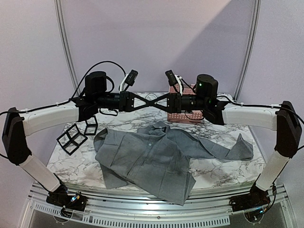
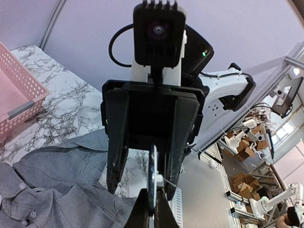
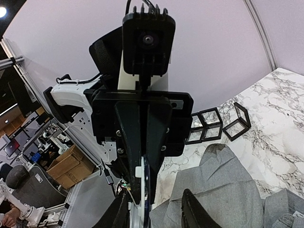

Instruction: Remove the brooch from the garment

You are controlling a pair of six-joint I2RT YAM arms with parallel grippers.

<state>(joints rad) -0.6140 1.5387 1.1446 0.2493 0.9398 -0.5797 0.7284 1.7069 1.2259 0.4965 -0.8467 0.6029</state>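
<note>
top view: the garment lies rumpled on the marble table, in front of the pink basket. both arms are raised above it, with the left gripper and right gripper tip to tip in the air. what sits between them is too small to tell here.

left wrist view: the left fingers are pinched closed on a thin dark disc, by my reading the brooch, clear of the cloth. the right jaws stand apart either side of it.

right wrist view: the right fingers are parted, not touching the disc. this looks like a handover. next, the right jaws need to close squarely on the disc's free edge before the left lets go.
</note>
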